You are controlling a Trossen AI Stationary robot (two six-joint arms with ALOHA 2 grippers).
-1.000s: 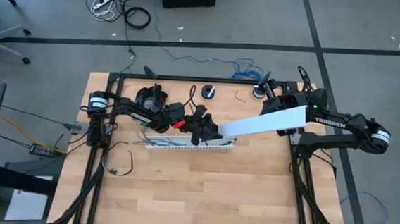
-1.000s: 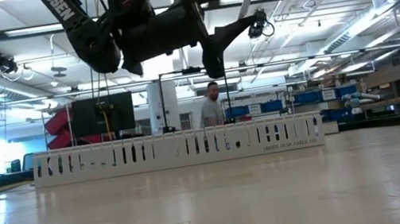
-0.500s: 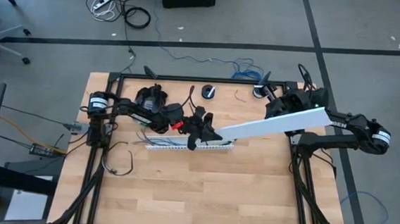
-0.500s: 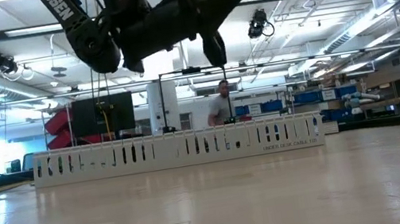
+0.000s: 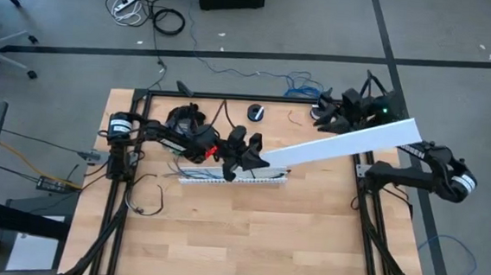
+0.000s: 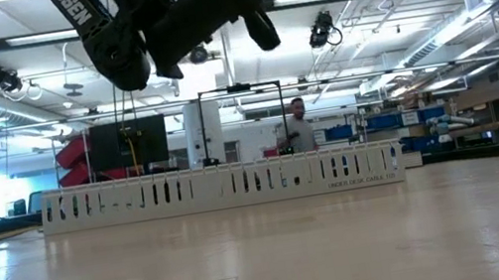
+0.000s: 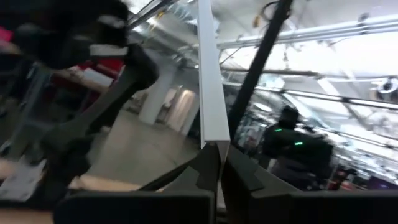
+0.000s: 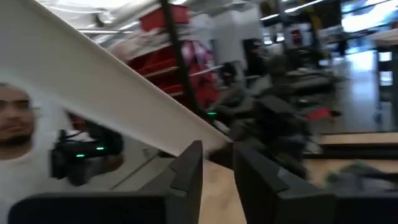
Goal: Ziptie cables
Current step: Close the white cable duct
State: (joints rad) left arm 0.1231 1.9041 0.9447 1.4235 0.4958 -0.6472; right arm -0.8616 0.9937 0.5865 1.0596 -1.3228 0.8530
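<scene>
A white slotted duct (image 5: 234, 177) lies on the wooden table, its long side down; the low view shows it as a low wall (image 6: 222, 187). Thin dark cables (image 5: 177, 160) trail at its left end. Over the duct, my left gripper (image 5: 249, 155) is shut on a long white cover strip (image 5: 349, 143). The strip slants up toward the table's far right corner. My right gripper (image 5: 324, 108) stands open near the far edge, apart from the strip. In its wrist view there is a gap between its fingers (image 8: 217, 168), and the strip (image 8: 93, 81) passes beyond them. My left gripper pinches the cover strip's near-left end (image 7: 214, 144) between its two fingers. The fingers tilt upward and lie along the strip. The strip (image 7: 208, 74) is lifted clear of the table and the duct, and reaches edge-on away from the fingers. Its far end (image 5: 412, 128) is free.
A small dark round part (image 5: 256, 112) lies near the far edge. Black frame rails (image 5: 124, 207) run along the table's left and right sides, with a loose wire (image 5: 146, 196) by the left one. Bare wood lies toward the near edge. A person (image 6: 300, 130) stands in the room beyond.
My left gripper has shut on the strip's end and tipped upward. My right gripper has let go of the strip and swung toward the far edge. The strip has turned more edge-on, and its free end has swung up and toward the table's right edge.
</scene>
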